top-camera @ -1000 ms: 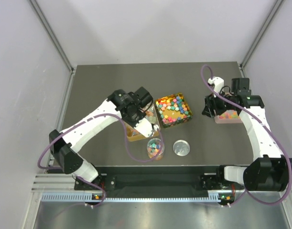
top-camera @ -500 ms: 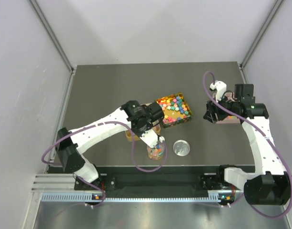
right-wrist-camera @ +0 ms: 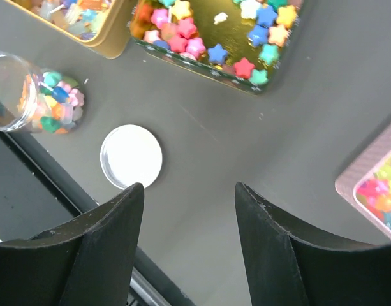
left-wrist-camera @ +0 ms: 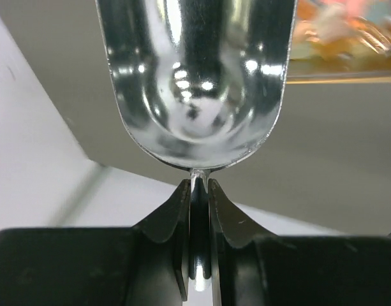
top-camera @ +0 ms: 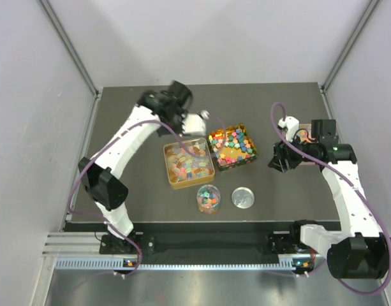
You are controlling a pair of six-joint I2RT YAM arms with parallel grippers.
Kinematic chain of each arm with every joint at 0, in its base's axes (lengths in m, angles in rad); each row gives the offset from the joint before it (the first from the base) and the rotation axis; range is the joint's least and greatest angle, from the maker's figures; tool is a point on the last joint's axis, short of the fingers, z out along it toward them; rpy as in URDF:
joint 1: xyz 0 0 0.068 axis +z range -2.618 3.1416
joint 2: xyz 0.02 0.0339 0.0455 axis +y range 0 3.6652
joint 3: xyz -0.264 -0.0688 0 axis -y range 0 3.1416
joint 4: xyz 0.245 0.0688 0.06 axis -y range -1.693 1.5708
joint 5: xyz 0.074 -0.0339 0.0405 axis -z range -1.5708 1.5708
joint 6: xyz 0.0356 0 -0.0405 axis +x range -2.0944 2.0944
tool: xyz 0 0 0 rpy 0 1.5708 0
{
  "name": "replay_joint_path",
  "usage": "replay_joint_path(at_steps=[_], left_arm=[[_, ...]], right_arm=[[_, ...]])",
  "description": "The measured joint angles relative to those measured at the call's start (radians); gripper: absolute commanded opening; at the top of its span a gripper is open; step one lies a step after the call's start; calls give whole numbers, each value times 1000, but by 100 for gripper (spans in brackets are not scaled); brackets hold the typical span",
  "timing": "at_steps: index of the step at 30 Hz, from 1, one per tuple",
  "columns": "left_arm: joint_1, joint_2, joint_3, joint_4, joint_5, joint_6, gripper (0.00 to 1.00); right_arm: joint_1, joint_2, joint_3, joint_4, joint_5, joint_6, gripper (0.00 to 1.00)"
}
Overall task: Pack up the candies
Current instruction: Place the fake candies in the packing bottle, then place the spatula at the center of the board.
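Note:
Candies lie in several places: pale ones in a gold tin (top-camera: 189, 164), bright star-shaped ones (right-wrist-camera: 198, 39) in a green-sided tin (top-camera: 232, 146), and a mixed lot in a small clear jar (top-camera: 209, 199) (right-wrist-camera: 45, 99). My left gripper (left-wrist-camera: 199, 183) is shut on the handle of a shiny metal scoop (left-wrist-camera: 195, 76). The scoop's bowl is empty and is held up behind the tins (top-camera: 203, 116). My right gripper (right-wrist-camera: 189, 188) stands open above bare table, right of the round silver lid (right-wrist-camera: 131, 156), with nothing between its fingers.
The lid (top-camera: 243, 197) lies flat beside the jar near the table's front edge. A pink tray (right-wrist-camera: 377, 185) with more candies sits at the right, mostly under my right arm in the top view. Grey walls close in the table.
My left arm has swung the scoop from over the jar up and back behind the gold tin. My right gripper has shifted a little toward the front, off the pink tray.

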Motion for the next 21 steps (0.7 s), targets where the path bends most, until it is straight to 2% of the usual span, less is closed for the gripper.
replay_joint_path(at_steps=[2, 5, 9, 14, 21], left_arm=[[119, 7, 43, 29, 59, -79, 0], [244, -23, -6, 71, 131, -201, 0], [262, -84, -158, 107, 221, -333, 0], [295, -144, -318, 146, 313, -428, 0], [498, -124, -311, 121, 447, -563, 0]], right_arm=[[16, 23, 0, 4, -18, -10, 59], [41, 96, 1, 30, -31, -17, 57], [45, 278, 68, 47, -32, -16, 56], [47, 559, 312, 55, -21, -13, 56], [121, 780, 590, 49, 19, -22, 55]])
